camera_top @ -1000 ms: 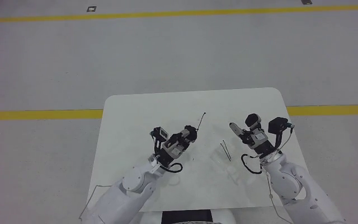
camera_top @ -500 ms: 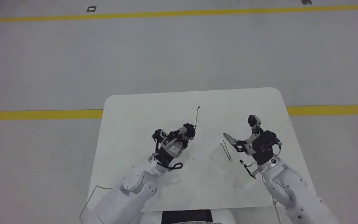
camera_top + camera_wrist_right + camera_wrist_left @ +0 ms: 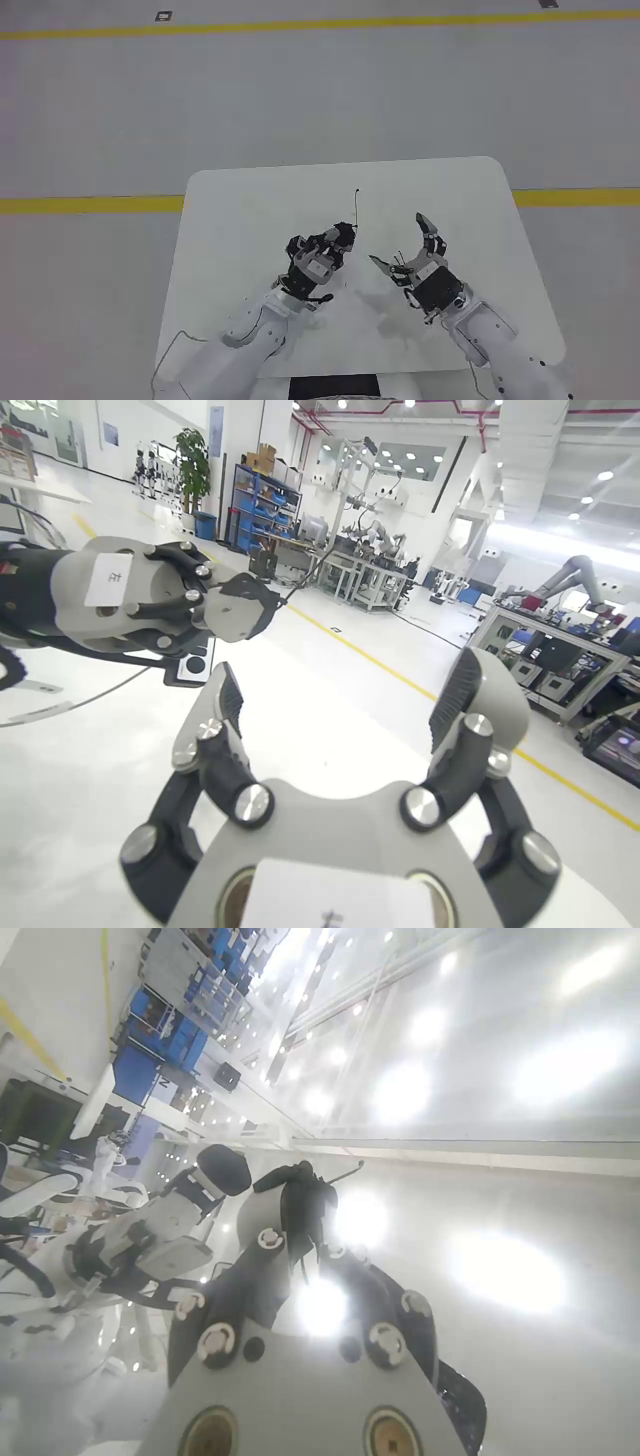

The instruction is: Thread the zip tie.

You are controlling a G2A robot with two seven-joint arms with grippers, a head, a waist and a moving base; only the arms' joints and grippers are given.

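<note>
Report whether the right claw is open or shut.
Open. The right claw has its two ribbed pads spread wide apart, with nothing held between them.

White table point(image 3: 250, 210), yellow floor line point(image 3: 90, 204), potted plant point(image 3: 192, 455), blue bins point(image 3: 265, 507)

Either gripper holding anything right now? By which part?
Left gripper is shut on the zip tie, pinching its strap; the head end sticks out free. Right gripper is open and empty.
</note>
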